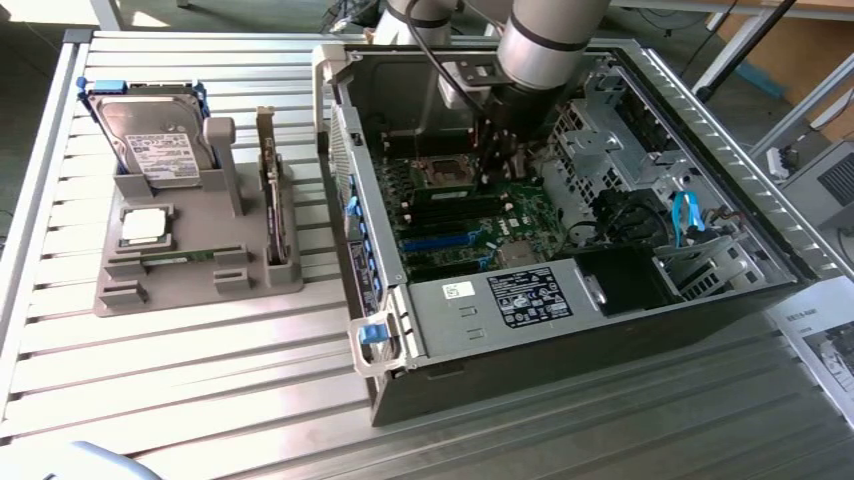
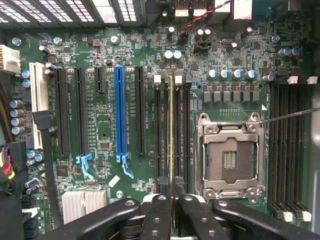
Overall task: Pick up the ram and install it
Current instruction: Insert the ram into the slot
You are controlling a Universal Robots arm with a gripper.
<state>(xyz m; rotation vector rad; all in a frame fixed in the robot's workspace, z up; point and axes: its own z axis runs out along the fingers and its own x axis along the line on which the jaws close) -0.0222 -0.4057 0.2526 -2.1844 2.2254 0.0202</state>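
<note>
Arm (image 1: 547, 40) is down inside the open computer case (image 1: 561, 375), with the gripper (image 2: 172, 196) right over the motherboard (image 2: 105, 130). Jaws are clenched on the ram (image 2: 171, 130): the black fingers (image 2: 159, 212) pinch one end of the stick. The wrist camera sees it edge-on as a thin yellowish line.

Ram runs parallel to the CPU socket (image 2: 230, 157) and just beside it. It's lined up along the bank of black memory slots (image 2: 158, 130) between the socket and the blue expansion slot (image 2: 119, 115). Can't tell whether it's seated in a slot or hanging just above one.

Socket shows its metal frame with bare contacts in the middle. A second bank of black slots (image 2: 287, 150) sits on the socket's other side, away from the ram.

Outside the case, well apart from the socket, a grey holder (image 1: 174, 270) sits on the slatted metal table (image 1: 200, 400). The hard drive (image 1: 154, 140) stands upright in it. An expansion card (image 1: 274, 210) stands on edge along the holder's side nearer the socket.
</note>
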